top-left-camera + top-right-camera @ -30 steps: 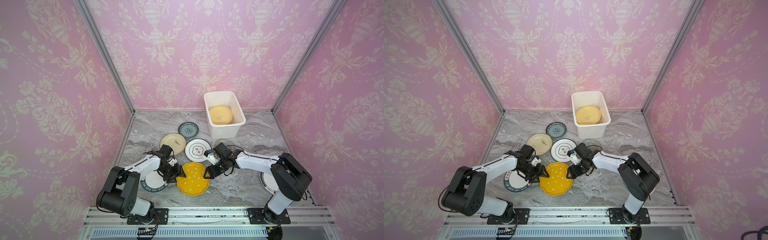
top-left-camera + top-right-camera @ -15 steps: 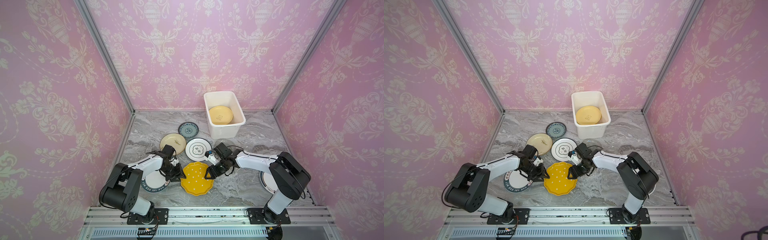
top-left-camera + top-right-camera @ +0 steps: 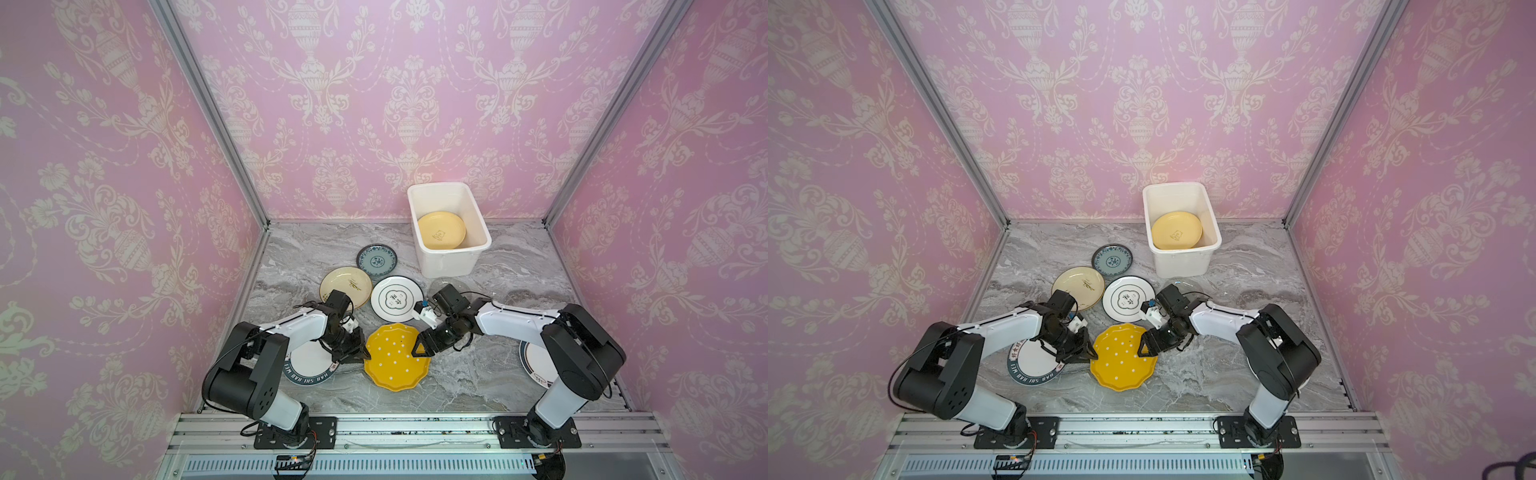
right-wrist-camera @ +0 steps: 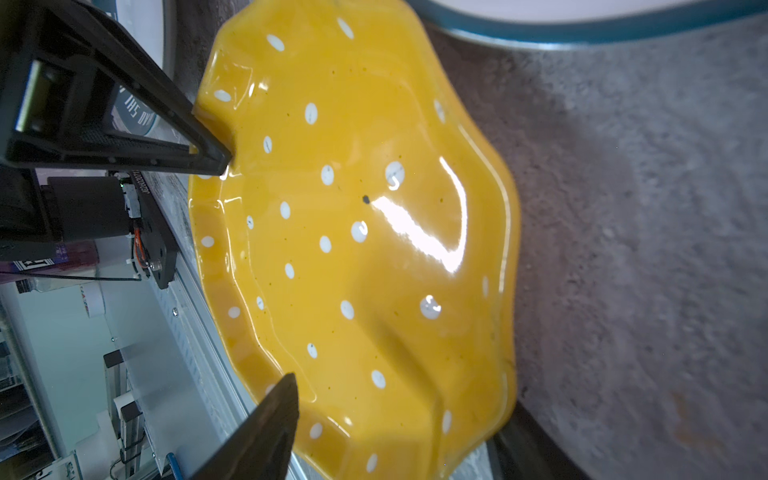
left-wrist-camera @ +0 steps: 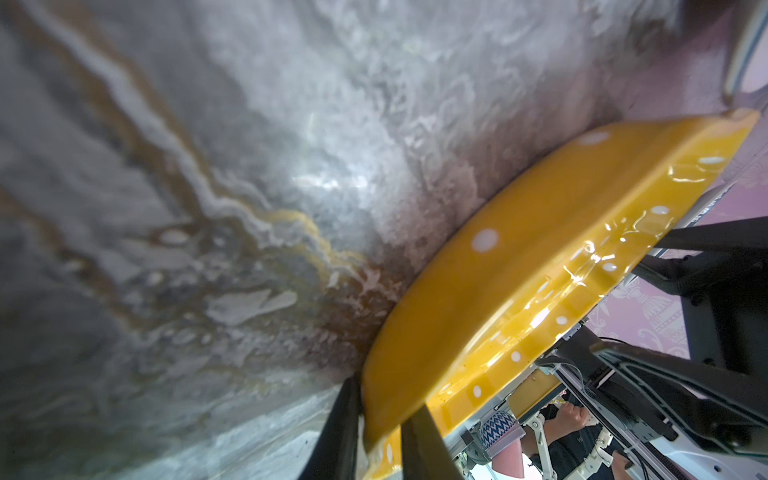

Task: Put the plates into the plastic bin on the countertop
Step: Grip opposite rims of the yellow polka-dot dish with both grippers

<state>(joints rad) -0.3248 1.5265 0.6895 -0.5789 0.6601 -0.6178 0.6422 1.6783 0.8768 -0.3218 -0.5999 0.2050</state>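
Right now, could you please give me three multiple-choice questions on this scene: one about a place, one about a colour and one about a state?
1. Where is the pale yellow plate?
A. Leaning on the back wall.
B. Inside the plastic bin.
C. On a red tray.

2. What colour are the dots on the bright yellow plate?
A. White.
B. Green.
C. Blue.

3. How is the left end effector?
A. Wide open, raised high.
B. Shut on a cup.
C. Shut on the bright yellow plate's rim.

Answers:
1 B: both top views show it lying on the bin's floor.
2 A: the right wrist view shows white dots across the glaze.
3 C: the left wrist view shows its fingers pinching the rim.
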